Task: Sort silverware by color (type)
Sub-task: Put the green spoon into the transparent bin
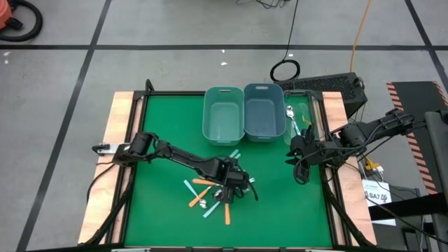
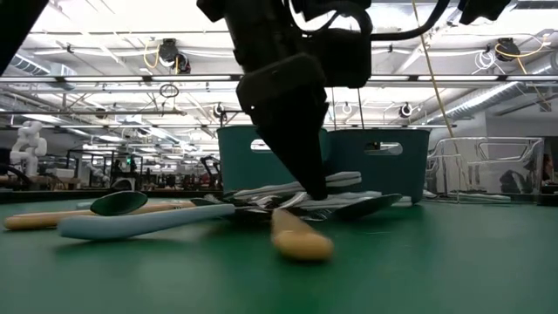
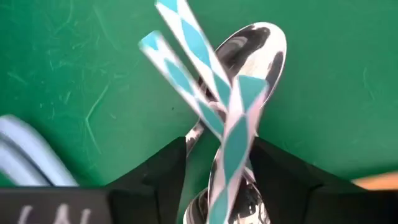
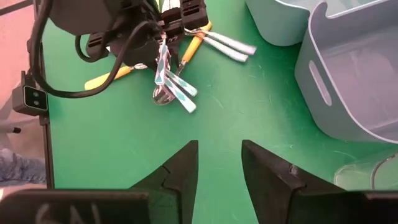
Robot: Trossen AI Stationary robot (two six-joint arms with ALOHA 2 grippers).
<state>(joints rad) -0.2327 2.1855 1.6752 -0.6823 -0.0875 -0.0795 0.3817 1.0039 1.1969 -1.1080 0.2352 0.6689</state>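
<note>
Seen from above, the spoons (image 1: 213, 193) are heaped on the green counter (image 1: 168, 119) a little in front of its middle, partly hidden under the left pincer (image 1: 231, 187), so an exact count cannot be made; orange and pale blue handles are made out fanning from the pile. Two teal bins (image 1: 243, 112) are set side by side at the far edge, with a clear tray (image 1: 313, 112) beside them in which at least one spoon (image 1: 291, 116) is seen. The right pincer (image 1: 297, 155) is held above the counter's right edge, well apart from the pile. A grey floor crossed by dark lines is seen around the counter.

At counter height, the left pincer is cut off by the top of the frame, its tip lowered into the pile. A light blue handle (image 2: 139, 222) and an orange handle (image 2: 301, 240) are seen in front; the rest are overlapped. A large ceiling-lit hall is seen behind the bins.

In the left wrist view, three teal-and-white patterned handles (image 3: 205, 81) are crossed over a shiny bowl (image 3: 255, 50). The dark fingers (image 3: 155, 171) are parted either side of them; whether they are gripped cannot be told.

In the right wrist view, the right pincer's fingers (image 4: 183, 165) are parted with nothing between them, and the pile is seen under the left arm farther off.
</note>
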